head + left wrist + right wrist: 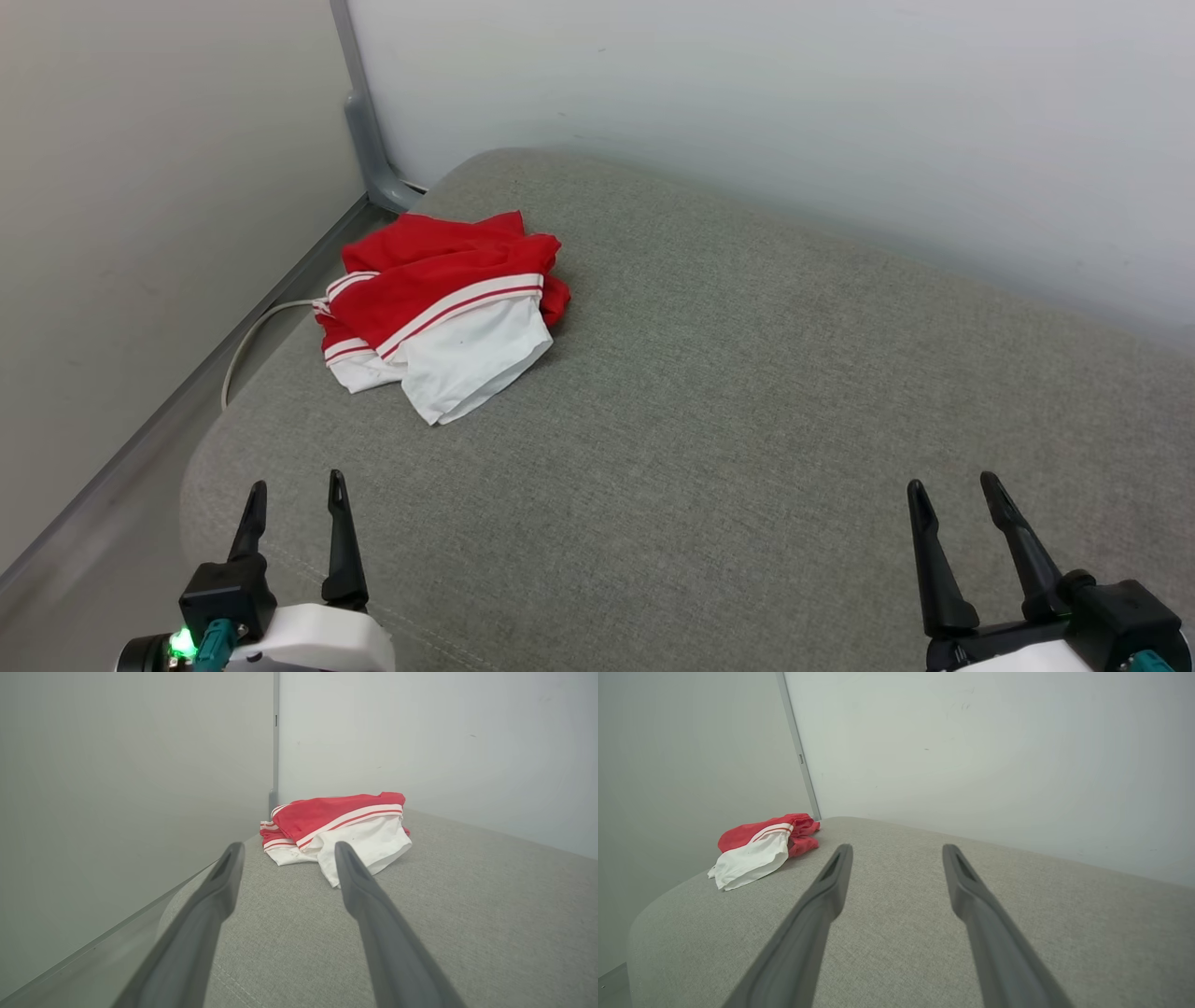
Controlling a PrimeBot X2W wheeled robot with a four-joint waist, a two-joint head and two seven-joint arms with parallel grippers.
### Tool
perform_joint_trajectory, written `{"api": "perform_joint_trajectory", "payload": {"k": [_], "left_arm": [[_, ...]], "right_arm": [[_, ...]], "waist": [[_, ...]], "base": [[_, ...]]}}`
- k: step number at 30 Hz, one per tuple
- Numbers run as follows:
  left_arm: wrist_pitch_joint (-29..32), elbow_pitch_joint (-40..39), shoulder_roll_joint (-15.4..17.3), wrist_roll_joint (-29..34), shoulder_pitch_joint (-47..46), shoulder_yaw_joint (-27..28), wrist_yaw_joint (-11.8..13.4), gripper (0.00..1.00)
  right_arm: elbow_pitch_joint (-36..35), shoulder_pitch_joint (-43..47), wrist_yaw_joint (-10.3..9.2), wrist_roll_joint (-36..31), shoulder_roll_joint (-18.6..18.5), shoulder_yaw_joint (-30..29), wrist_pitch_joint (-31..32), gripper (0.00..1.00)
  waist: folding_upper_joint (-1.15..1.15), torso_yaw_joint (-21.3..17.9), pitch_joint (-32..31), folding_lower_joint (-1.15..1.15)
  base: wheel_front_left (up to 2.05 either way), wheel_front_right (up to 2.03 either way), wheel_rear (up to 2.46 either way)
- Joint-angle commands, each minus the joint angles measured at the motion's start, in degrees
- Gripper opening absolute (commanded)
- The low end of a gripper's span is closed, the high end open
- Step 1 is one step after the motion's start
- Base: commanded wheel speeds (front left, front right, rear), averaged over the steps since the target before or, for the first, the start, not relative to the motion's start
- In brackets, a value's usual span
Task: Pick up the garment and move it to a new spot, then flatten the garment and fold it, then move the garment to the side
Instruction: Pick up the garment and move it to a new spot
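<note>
pale walls (747, 93) meet in a corner at the back left, and a grey metal post (359, 103) stands in this corner. before them lies a wide grey fabric cushion (747, 420). the garment (439, 308) lies crumpled in a heap on the far left part of the cushion, near the corner, with red cloth on top and a white sleeve with red-white stripes toward the front. the left claw (297, 480) hovers at the near left edge, fingers apart and empty, pointing toward the garment but well apart from it. the right claw (953, 481) is at the near right, also spread and holding nothing. a thin white cable (245, 341) runs beside the cushion's left edge.
</note>
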Motion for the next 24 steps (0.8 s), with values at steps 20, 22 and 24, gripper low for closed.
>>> {"api": "perform_joint_trajectory", "payload": {"k": [20, 22, 24], "left_arm": [[-0.1, 8.1, 11.0, -2.2, -25.9, 6.6, -9.7, 1.00], [-0.1, 10.4, 12.6, -3.0, -29.5, 6.0, -10.1, 1.00], [1.1, 12.7, 14.1, -3.8, -33.0, 4.4, -10.4, 1.00]], "right_arm": [[-3.7, -5.1, -0.03, -6.4, 0.1, -0.1, -0.1, 1.00], [-4.4, -5.6, -0.03, -7.1, 0.1, -0.1, -0.1, 1.00], [-5.0, -6.2, -0.03, -7.4, 0.1, -0.5, -0.1, 1.00]], "waist": [[0.00, -8.9, 10.3, 0.00], [0.00, -9.8, 11.6, 0.00], [0.00, -10.3, 12.7, 0.00]], "base": [[0.00, 0.00, 0.00], [0.00, 0.00, 0.00], [0.00, 0.00, 0.00]]}}
